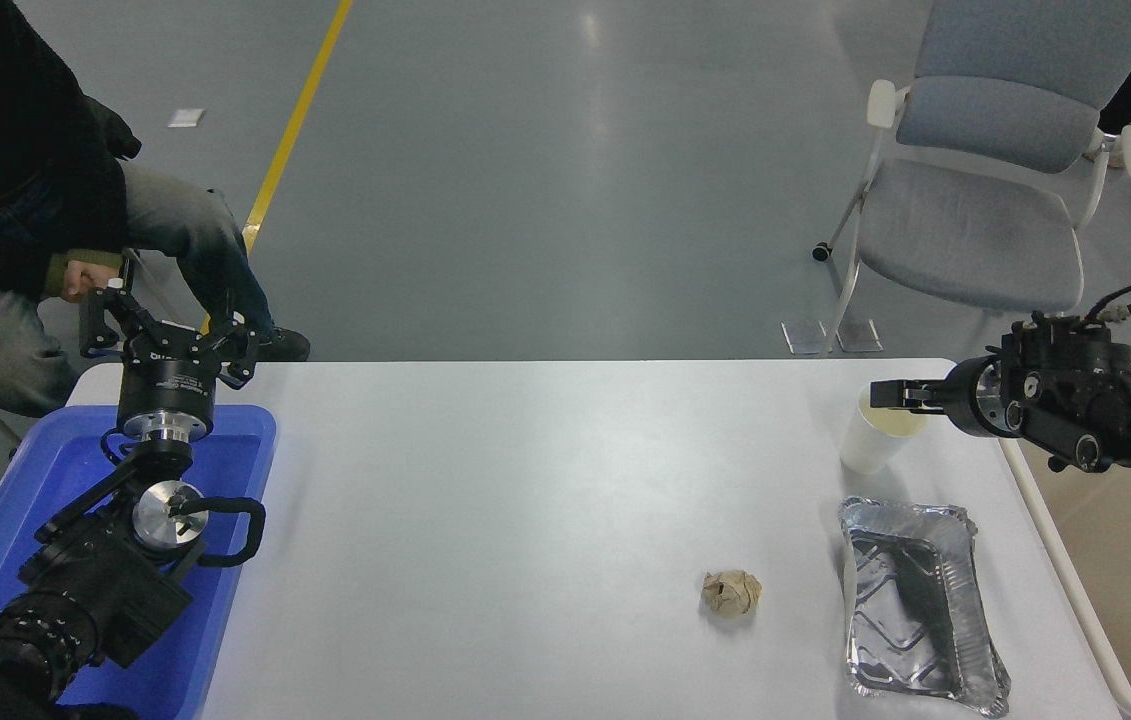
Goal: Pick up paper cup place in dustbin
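The paper cup (868, 447) stands upright near the table's far right corner, white with a cream inside. My right gripper (893, 393) reaches in from the right edge, pointing steeply down, and its tip lies across the cup's rim, hiding part of the mouth. Seen edge-on, its state does not show. The dustbin (1058, 563), beige with a thick rim, sits just off the table's right side, partly covered by my right arm. My left gripper (168, 335) is parked open at the lower left, above the blue tub.
A foil tray (920, 606) lies just in front of the cup, and a crumpled brown paper ball (731, 592) sits to its left. A blue tub (230, 470) is at the table's left end. A person sits at the far left; a grey chair (975, 215) stands behind the table.
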Motion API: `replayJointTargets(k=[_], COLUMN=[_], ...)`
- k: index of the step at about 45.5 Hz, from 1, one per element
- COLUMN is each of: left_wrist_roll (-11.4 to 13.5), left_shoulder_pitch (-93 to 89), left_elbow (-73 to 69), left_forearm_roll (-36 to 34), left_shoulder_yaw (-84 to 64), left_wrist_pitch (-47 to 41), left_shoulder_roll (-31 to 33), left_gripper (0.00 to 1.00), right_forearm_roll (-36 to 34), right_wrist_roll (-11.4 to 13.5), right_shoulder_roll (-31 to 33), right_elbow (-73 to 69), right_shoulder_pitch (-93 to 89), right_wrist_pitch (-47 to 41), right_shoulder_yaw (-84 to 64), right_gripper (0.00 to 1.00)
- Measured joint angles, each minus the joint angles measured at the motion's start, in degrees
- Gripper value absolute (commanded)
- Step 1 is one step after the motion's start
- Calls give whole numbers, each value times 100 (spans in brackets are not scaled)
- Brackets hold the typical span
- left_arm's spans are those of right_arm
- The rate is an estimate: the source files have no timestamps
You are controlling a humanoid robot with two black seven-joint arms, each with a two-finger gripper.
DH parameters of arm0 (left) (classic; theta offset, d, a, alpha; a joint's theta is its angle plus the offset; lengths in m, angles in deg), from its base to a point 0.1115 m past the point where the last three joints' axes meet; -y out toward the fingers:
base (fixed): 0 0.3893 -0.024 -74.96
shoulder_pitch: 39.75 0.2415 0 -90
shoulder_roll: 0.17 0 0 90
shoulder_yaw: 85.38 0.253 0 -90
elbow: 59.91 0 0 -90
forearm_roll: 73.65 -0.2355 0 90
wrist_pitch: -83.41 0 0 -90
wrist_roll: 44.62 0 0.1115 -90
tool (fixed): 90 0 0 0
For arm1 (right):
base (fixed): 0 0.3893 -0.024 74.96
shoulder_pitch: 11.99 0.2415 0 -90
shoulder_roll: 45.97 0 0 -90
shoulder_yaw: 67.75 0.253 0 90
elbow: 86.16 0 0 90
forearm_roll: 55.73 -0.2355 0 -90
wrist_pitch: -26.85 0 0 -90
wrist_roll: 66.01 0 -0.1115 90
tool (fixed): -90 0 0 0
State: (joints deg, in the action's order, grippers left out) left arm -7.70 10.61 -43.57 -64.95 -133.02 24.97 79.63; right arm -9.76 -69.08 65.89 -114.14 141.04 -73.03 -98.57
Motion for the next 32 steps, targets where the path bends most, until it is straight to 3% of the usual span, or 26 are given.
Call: replayJointTargets(k=[21, 27, 32], left_wrist_roll=[0, 0, 0], left_shoulder_pitch=[0, 0, 0], left_elbow=[0, 0, 0], left_forearm_roll=[0, 0, 0], left_shoulder_yaw=[0, 0, 0], left_wrist_pitch=[0, 0, 0], left_shoulder_roll=[0, 0, 0], left_gripper=[99, 99, 99], right_forearm_roll=[119, 129, 151], right_wrist_roll=[-71, -75, -77], right_shoulder_roll=[-187, -256, -290], right_elbow=[193, 265, 323], right_shoulder_pitch=[-229, -304, -362], right_wrist_pitch=[317, 380, 410], right_shoulder_yaw=[11, -4, -20], right_gripper=[100, 96, 86])
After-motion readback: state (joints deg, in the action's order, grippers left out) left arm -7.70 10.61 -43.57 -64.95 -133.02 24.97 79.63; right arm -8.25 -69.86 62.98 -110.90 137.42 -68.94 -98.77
